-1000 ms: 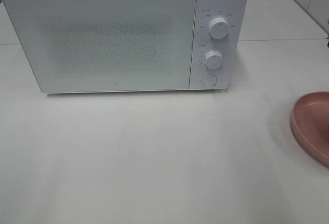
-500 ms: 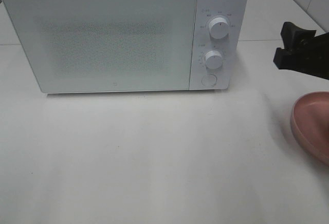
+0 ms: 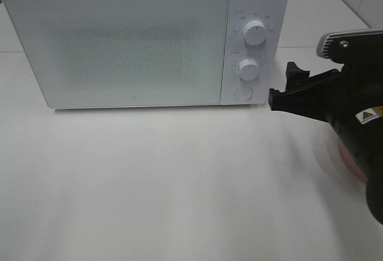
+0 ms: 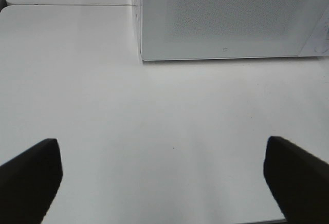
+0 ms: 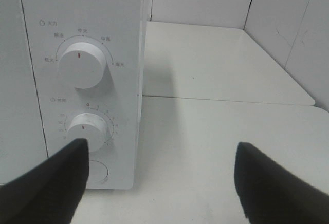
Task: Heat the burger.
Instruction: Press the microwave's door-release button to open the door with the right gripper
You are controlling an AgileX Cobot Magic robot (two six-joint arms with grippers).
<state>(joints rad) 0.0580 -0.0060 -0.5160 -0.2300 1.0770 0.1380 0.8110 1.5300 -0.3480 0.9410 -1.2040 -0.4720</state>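
Seen from above, a closed white microwave (image 3: 131, 45) fills the view from 9 to 12 o'clock on a white table (image 3: 179, 183). The right gripper (image 3: 282, 85), jaws apart and empty, hangs at 3 o'clock just beside the lower corner of the control panel (image 3: 269, 57), near the lower knob (image 3: 248, 69) and the round button (image 3: 243, 93). The left gripper (image 4: 164, 152) shows only in its wrist view, jaws spread wide and empty over the tabletop, the microwave ahead at 12 o'clock. The burger is in no view, perhaps shut inside, so the step looks like working the controls: centre the jaws squarely on the lower knob, close gently, and twist without slipping onto the button.
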